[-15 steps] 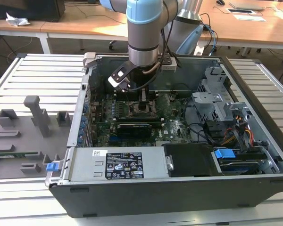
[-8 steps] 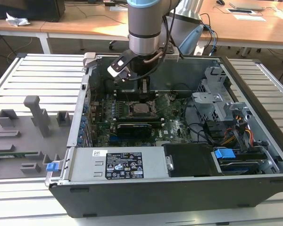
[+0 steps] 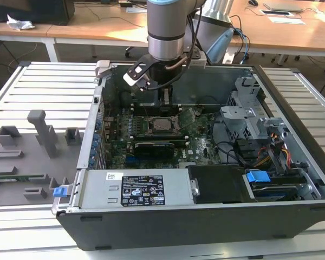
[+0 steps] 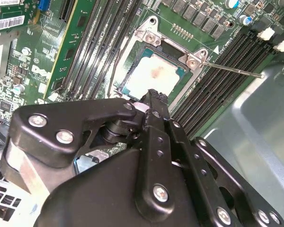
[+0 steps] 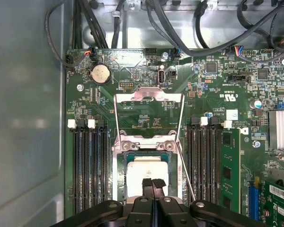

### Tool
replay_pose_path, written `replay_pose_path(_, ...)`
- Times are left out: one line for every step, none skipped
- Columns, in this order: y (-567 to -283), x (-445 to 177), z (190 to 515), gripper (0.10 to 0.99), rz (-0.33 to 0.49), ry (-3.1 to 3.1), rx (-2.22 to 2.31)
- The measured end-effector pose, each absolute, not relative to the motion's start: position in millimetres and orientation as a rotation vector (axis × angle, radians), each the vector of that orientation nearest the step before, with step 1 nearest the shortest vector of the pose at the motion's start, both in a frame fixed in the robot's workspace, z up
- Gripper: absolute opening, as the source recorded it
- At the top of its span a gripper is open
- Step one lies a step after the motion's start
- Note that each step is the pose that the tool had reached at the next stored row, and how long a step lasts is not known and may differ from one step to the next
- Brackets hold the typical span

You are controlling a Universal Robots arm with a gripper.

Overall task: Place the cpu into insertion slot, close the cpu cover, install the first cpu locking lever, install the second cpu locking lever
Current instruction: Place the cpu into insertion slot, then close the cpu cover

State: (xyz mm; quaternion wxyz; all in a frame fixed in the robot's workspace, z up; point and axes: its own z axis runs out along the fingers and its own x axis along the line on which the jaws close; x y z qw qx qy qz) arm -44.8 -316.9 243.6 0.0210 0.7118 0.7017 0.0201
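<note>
The cpu (image 5: pixel 143 171), a pale silvery square, lies flat in the insertion slot (image 5: pixel 116 176) on the green board; it also shows in the second wrist view (image 4: pixel 154 74) and the exterior view (image 3: pixel 162 125). My gripper (image 5: pixel 153 182) is shut with its two black fingertips pressed together and nothing between them, right over the cpu's near edge (image 4: pixel 152 96). The cpu cover (image 5: pixel 149 95), a thin silver frame, stands raised from its hinge on the far side of the slot. A thin lever rod (image 5: pixel 186 173) angles away from the slot's corner (image 4: pixel 233 70).
Black memory slots (image 5: pixel 90 165) flank the socket on both sides. A black graphics card (image 3: pixel 154 146) lies in front of it, with the power supply (image 3: pixel 143 189) nearer. Drive cage and cables (image 3: pixel 254 130) fill the exterior view's right; grey fixtures (image 3: pixel 30 154) sit outside at its left.
</note>
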Motion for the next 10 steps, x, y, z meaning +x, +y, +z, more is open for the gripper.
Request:
replay_pose_path(-316.9,-44.8,243.6,0.106,0.062,2.175,2.207)
replay_pose_path(-316.9,-44.8,243.6,0.106,0.062,2.175,2.207)
replay_pose_path(-316.9,-44.8,243.6,0.106,0.062,2.175,2.207)
replay_pose_path(-316.9,-44.8,243.7,0.106,0.062,2.175,2.207)
replay_pose_path(-316.9,-44.8,243.7,0.106,0.062,2.175,2.207)
replay_pose_path(-316.9,-44.8,243.7,0.106,0.062,2.175,2.207)
replay_pose_path(-316.9,-44.8,243.7,0.106,0.062,2.176,2.207)
replay_pose_path(-316.9,-44.8,243.8,0.106,0.062,2.176,2.207)
replay_pose_path(-316.9,-44.8,243.8,0.106,0.062,2.175,2.207)
replay_pose_path(-316.9,-44.9,245.2,0.106,0.061,2.175,2.207)
